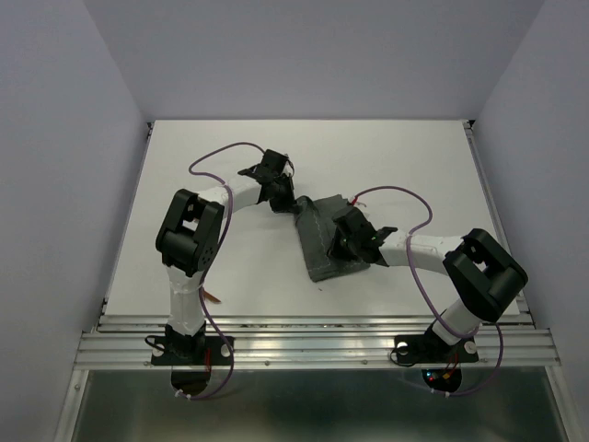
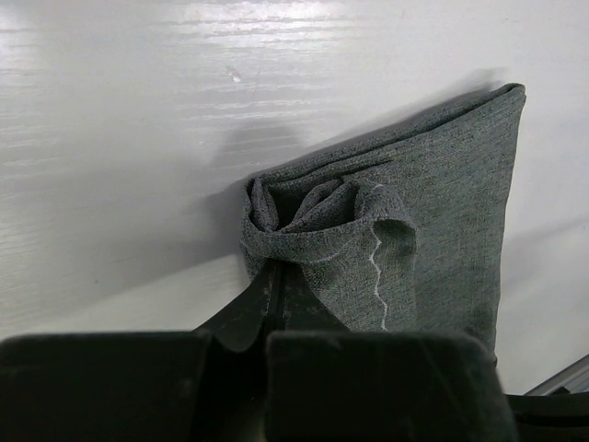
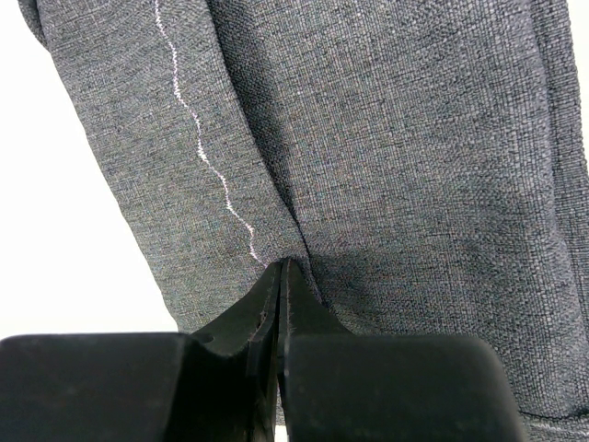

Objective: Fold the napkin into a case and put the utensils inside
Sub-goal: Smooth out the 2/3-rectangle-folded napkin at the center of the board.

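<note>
The left arm rises from its base, bends at a high elbow and runs its forearm right and away over the table (image 1: pixel 405 161), so the left gripper (image 1: pixel 282 199) sits at the far left corner of the napkin (image 1: pixel 317 250). The right arm folds at its elbow near the table's right side and reaches left, low, setting the right gripper (image 1: pixel 344 239) on the cloth's right half. In the left wrist view the left gripper (image 2: pixel 276 273) is clenched on a bunched, rolled corner of the napkin (image 2: pixel 451 193), the rest lying flat in folded layers. In the right wrist view the right gripper (image 3: pixel 282 269) pinches a small ridge of the napkin (image 3: pixel 414 166) beside a wavy pale stitch line (image 3: pixel 198 138). The folded cloth lies mid-table; whether anything is inside cannot be told.
</note>
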Robot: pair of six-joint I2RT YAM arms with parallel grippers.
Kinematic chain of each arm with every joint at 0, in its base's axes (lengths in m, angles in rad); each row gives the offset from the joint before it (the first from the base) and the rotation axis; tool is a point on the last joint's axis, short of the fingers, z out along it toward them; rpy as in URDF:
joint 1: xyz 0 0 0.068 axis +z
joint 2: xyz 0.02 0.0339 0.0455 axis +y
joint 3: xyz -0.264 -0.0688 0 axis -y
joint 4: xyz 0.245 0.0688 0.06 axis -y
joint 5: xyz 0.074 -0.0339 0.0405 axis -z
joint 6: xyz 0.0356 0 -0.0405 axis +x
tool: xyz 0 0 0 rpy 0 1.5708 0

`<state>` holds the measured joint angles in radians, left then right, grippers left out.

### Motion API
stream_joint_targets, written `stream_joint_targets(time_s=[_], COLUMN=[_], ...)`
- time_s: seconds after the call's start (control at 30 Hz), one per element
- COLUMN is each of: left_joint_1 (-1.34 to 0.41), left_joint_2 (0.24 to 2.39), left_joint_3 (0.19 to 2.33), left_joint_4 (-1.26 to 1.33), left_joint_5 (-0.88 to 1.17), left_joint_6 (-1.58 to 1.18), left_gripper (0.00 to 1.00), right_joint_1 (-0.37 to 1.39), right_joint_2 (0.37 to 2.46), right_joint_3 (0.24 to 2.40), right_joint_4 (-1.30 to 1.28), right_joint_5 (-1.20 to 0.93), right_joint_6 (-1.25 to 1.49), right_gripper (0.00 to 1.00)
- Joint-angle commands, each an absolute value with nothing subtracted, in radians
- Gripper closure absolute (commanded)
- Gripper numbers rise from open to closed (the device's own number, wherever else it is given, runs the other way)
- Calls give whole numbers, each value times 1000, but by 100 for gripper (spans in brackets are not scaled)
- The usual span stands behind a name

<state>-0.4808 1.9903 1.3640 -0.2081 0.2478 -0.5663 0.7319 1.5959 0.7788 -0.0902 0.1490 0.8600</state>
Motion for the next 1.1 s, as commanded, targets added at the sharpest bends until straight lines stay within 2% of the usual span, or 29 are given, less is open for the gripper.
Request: stream_joint_targets(time_s=[0.0,0.27,1.07], left_joint_1=[-495,-497,-525], left_joint_2=[1994,2059,1993], left_joint_3=[1433,1492,1522], left_joint_4=[-192,-210,-218], left_joint_5=[264,261,126], left_joint_6=[-568,-555,-565], left_gripper=[100,100,100], right_joint_1=[726,726,726], right_joint_2=[1575,1574,1568], right_joint_3=[770,773,764], right_joint_4=[-144,-150,-150], right_joint_5=[166,164,161], right_joint_6=[847,847,845], right_gripper=[99,99,99])
